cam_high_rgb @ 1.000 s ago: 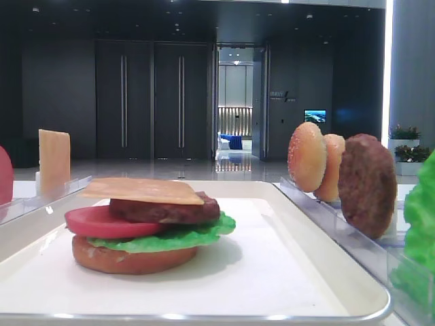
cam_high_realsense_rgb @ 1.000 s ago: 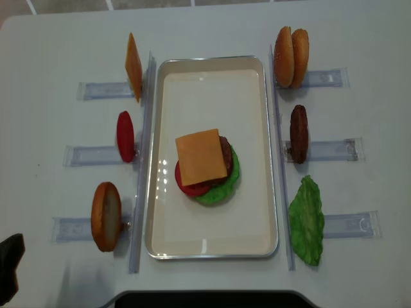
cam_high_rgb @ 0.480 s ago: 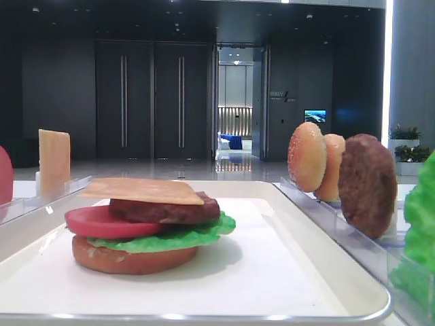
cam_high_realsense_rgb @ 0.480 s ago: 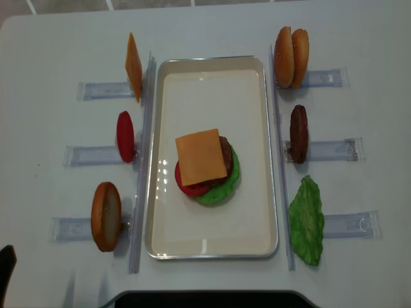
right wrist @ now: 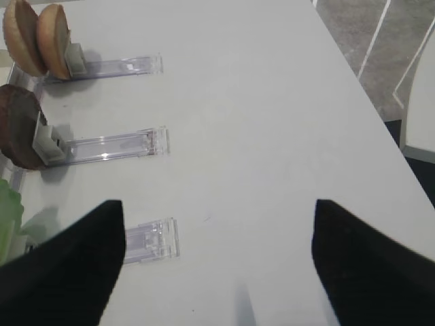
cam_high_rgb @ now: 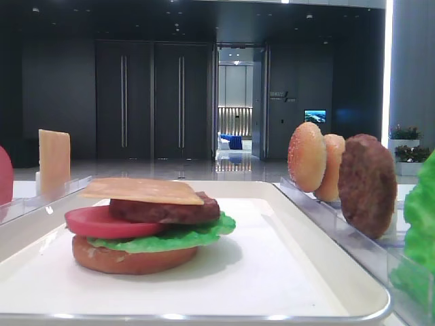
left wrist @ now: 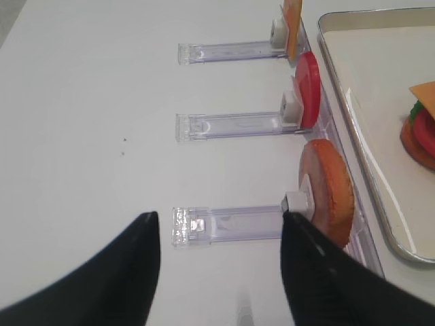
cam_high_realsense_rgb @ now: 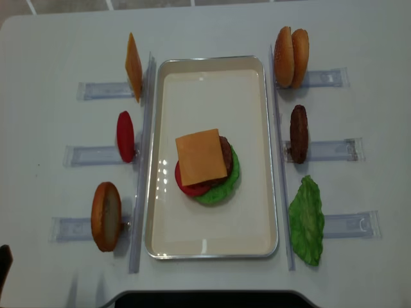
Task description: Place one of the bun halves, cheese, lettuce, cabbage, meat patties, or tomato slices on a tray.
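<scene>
"Where was the pale orange square cheese slice?"

"Topping the stacked burger on the large white rimmed tray, right of the left gripper, whose jaws stood apart, holding nothing."

— What stands behind the table?

— A dark wall with tall double doors, each with a long upright handle. To their right an open doorway gives onto a brightly lit room with a blue seat (too far off to tell what kind).

— Any other light?

— A small lit screen on the dark wall right of the doorway, a bright white vertical strip at the far right, and small ceiling spots overhead. Potted plants sit low beside that strip.

— And the floor?

— Glossy, mirroring the doorway's light. From the right wrist view, beyond the white table's edge, it is grey tile with pale lines.
</scene>
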`<act>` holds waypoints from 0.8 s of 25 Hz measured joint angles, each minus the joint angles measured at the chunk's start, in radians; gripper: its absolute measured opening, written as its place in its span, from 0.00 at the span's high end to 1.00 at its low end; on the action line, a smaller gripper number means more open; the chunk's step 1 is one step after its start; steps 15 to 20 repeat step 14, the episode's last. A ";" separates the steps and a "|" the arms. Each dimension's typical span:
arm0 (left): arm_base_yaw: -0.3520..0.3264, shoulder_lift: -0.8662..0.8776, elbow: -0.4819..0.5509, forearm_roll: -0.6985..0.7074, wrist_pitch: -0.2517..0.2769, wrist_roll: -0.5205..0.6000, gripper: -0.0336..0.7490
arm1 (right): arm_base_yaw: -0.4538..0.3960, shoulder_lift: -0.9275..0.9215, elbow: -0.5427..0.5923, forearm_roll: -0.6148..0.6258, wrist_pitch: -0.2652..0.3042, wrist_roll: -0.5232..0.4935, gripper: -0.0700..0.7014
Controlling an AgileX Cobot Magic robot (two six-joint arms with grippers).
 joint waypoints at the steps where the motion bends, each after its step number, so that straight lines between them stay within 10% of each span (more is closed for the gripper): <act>1: 0.000 0.000 0.000 0.000 0.000 0.000 0.44 | 0.000 0.000 0.000 0.000 0.000 0.000 0.21; 20: 0.000 0.000 0.000 -0.001 0.000 0.000 0.56 | 0.000 0.000 0.000 0.000 0.000 0.000 0.21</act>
